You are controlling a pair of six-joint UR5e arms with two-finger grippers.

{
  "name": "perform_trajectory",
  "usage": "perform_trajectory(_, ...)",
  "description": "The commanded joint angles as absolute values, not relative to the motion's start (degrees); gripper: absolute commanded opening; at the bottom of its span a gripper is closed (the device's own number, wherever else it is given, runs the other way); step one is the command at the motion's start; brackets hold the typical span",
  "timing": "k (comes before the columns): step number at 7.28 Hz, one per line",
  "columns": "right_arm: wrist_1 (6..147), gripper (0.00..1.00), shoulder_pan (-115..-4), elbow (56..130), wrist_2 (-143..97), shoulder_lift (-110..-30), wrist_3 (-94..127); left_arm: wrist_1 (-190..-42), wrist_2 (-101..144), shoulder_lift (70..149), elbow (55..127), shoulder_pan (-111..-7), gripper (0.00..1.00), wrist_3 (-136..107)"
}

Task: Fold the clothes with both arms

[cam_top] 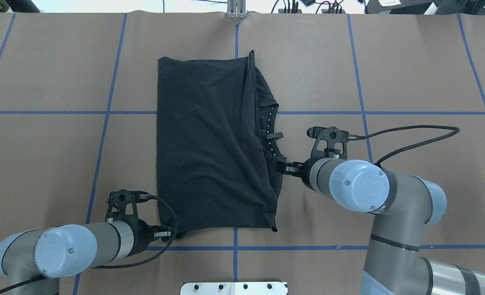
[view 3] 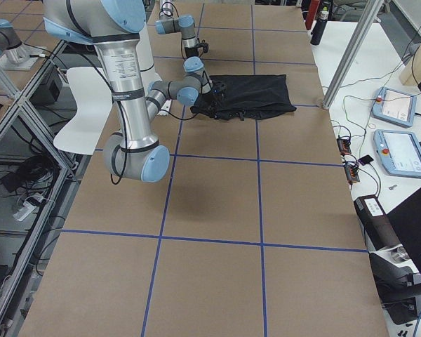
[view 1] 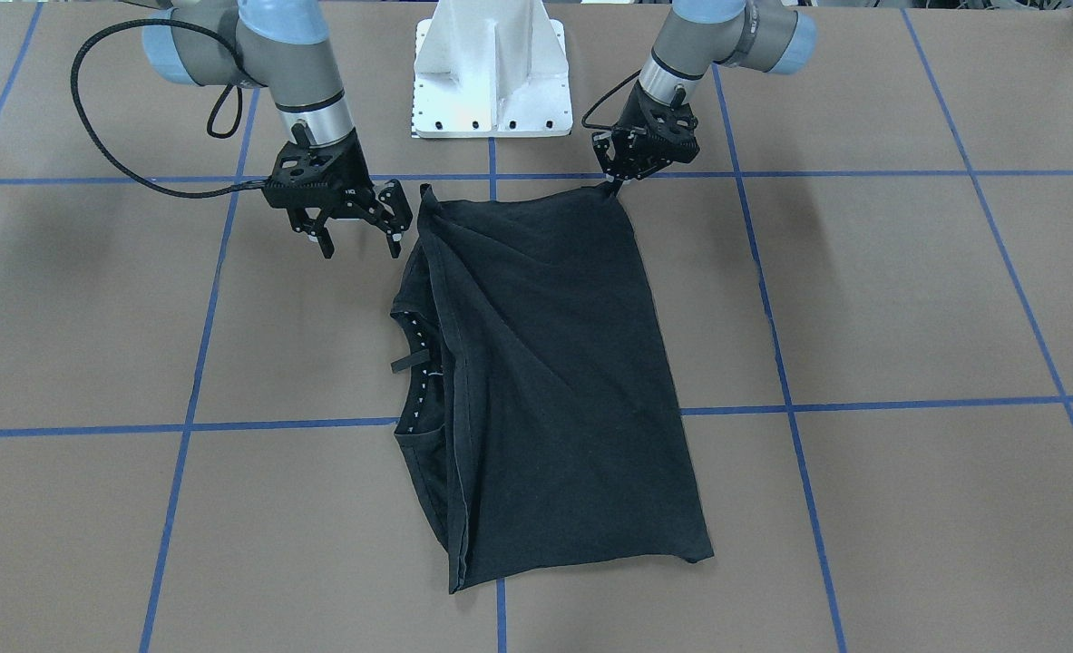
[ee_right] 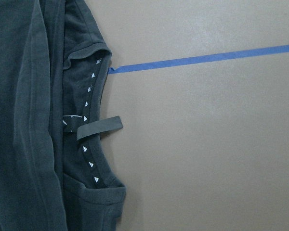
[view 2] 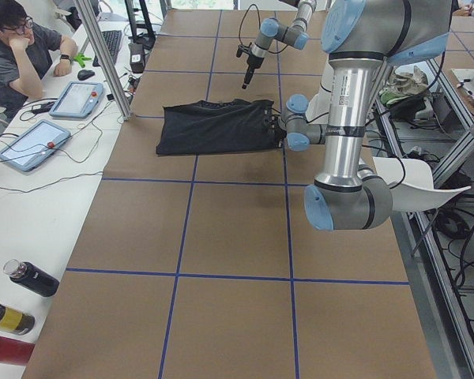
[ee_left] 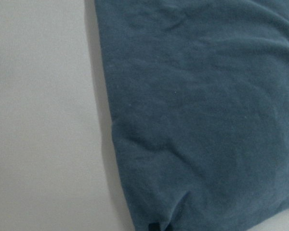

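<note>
Black T-shirt (cam_top: 209,143), long axis front-to-back, collar (cam_top: 272,135) facing right

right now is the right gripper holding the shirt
No, the right gripper hangs open beside the T-shirt, gripping nothing.

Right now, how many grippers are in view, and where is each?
2. The left gripper is shut on a robot-side corner of the black T-shirt; the right gripper hangs open just beside the other robot-side corner, apart from it.
</note>
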State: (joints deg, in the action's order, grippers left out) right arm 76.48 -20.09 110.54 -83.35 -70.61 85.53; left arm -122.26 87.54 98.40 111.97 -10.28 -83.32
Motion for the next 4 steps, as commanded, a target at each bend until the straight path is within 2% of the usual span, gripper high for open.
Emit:
perform_trajectory(1,76.6,0.94,-15.9,105.8,-77.6,-65.3,93.3,-122.3,87.5,98.4,112.0,-10.3,0.00,-83.3)
perform_trajectory(4,77.3,0.85,-11.7,104.8,-72.7,-65.2,97.9,-122.3,87.5,98.4,112.0,-10.2,0.00,-83.4)
